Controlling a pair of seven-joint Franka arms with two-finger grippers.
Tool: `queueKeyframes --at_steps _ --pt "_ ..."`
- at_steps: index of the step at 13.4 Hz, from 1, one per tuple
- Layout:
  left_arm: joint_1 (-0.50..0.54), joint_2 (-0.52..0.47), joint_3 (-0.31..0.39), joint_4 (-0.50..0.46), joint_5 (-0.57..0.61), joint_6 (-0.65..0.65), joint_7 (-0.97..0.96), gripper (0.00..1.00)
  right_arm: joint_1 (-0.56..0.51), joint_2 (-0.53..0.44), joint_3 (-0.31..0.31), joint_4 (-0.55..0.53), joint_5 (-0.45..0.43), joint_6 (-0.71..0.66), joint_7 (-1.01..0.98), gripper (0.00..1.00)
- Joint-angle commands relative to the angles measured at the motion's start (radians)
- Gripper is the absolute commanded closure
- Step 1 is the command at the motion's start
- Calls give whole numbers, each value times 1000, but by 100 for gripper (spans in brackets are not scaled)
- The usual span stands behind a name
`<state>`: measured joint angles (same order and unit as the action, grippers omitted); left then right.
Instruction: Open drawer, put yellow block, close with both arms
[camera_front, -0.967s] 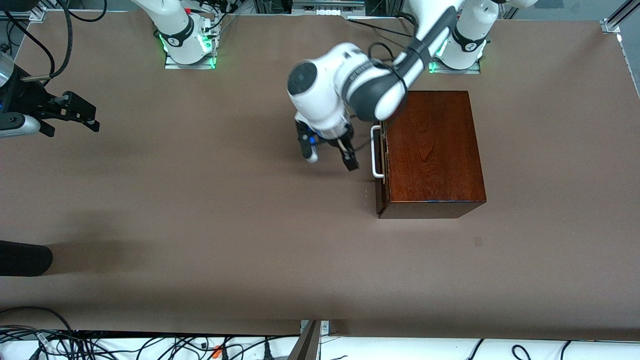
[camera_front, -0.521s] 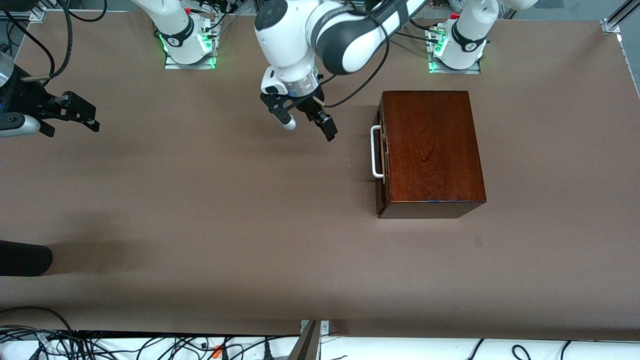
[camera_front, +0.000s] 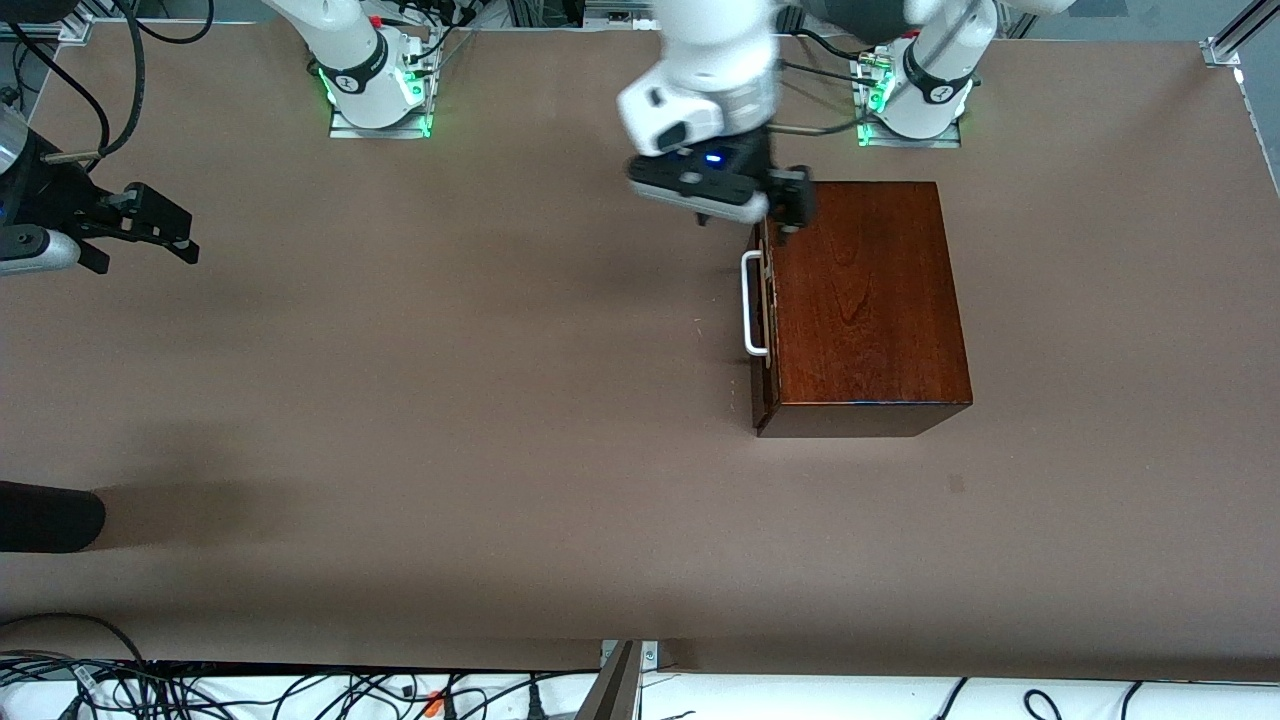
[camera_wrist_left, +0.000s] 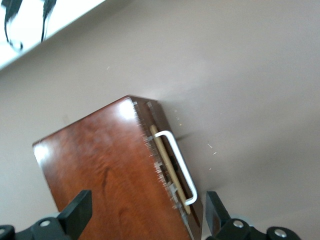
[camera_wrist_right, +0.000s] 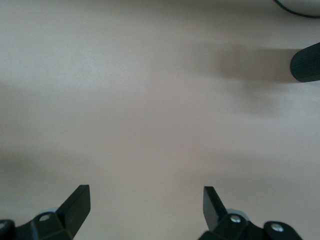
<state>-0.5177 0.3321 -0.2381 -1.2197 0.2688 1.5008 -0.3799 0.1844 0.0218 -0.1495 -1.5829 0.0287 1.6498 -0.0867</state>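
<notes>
Mahogany box (camera_front: 865, 305) ×1, white handle (camera_front: 750, 303) ×1, 2 wide empty claws: left claw (camera_wrist_left: 145, 212), right claw (camera_wrist_right: 145, 207).

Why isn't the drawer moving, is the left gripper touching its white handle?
Apart. The left wrist view shows the left gripper open, up above the box, with the handle lying free between and below its fingers.

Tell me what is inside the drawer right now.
That cannot be seen: the drawer is shut into the mahogany box, only its front and white handle showing. No yellow block is visible anywhere. The left claw hangs open over the box.
</notes>
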Motion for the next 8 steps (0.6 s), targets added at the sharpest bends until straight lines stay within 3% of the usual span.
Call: queueKeyframes --at_steps 1,5,8 --pt "161 -79 -15 -38 -144 -46 82 0 -9 -2 5 8 0 1 10 0" --pt "352 -165 -4 -96 -235 -94 308 0 -9 -2 7 8 0 1 10 0" --pt "369 -240 66 -187 -238 -83 331 0 -9 -2 7 8 0 1 10 0"
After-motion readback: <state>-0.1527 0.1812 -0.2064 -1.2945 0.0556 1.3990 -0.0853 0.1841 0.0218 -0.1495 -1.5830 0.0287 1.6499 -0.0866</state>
